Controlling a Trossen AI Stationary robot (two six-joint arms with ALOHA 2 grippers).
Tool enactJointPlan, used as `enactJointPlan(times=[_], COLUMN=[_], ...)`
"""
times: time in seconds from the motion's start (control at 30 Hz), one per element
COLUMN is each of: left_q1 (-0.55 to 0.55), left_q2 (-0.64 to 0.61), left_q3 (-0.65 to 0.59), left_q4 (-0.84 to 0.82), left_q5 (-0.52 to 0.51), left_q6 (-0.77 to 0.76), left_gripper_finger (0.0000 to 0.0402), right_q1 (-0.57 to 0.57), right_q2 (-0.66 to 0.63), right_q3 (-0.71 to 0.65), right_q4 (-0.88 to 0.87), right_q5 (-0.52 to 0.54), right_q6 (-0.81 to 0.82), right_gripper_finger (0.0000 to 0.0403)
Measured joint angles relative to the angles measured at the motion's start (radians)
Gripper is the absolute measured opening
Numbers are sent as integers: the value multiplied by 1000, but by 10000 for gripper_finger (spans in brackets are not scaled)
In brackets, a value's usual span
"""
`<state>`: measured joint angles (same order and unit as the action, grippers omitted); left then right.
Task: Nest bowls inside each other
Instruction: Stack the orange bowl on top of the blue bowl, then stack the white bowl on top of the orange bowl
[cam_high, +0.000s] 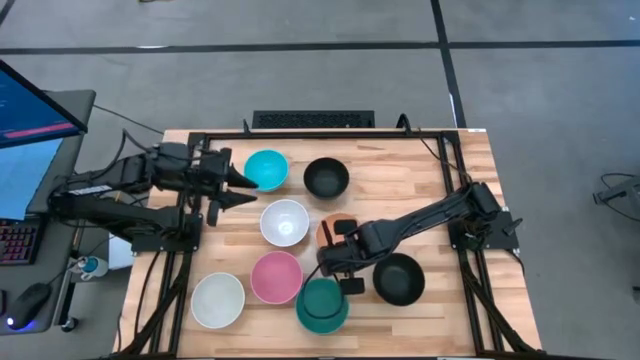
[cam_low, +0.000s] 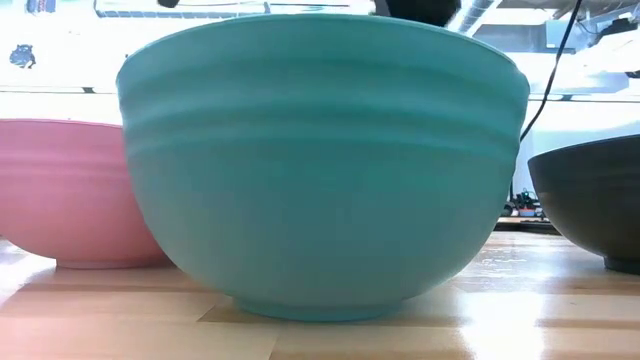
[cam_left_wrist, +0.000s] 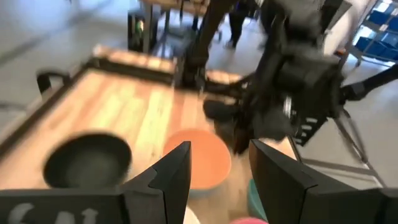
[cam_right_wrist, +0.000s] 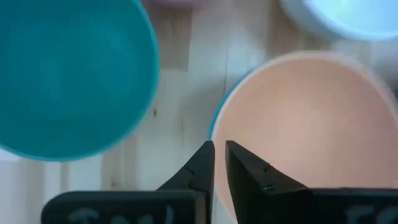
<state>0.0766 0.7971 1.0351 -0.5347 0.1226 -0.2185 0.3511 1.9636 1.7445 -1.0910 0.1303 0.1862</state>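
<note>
Several small round bowls stand on their bases on the wooden table. A cyan bowl and a black bowl are far. A white bowl and the orange bowl sit mid-table. Near are a white bowl, a pink bowl, a dark teal bowl and a black bowl. My right gripper is over the orange bowl's near edge, nearly shut. My left gripper is open beside the cyan bowl and touches nothing. My right gripper is above the orange bowl's rim and holds nothing. A thin cyan-blue edge shows just outside that rim, as of a bowl under it.
The dark teal bowl lies close beside the orange bowl, with a strip of bare wood between them. In the low view the dark teal bowl fills the front, with pink and black beside it. A black frame rims the table.
</note>
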Motion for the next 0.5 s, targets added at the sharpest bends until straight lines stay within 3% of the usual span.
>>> enactJointPlan(times=[0.33,0.5], left_q1=[-21,-21], left_q2=[13,12], left_q3=[-1,-1], left_q4=[14,16], left_q5=[-3,-23], left_q6=[-154,-193], left_gripper_finger=[153,153], right_q1=[0,0], right_q2=[-12,-34], right_q3=[284,336], right_q4=[-234,-308], right_q5=[12,142], right_q6=[-28,-11], right_gripper_finger=[63,63])
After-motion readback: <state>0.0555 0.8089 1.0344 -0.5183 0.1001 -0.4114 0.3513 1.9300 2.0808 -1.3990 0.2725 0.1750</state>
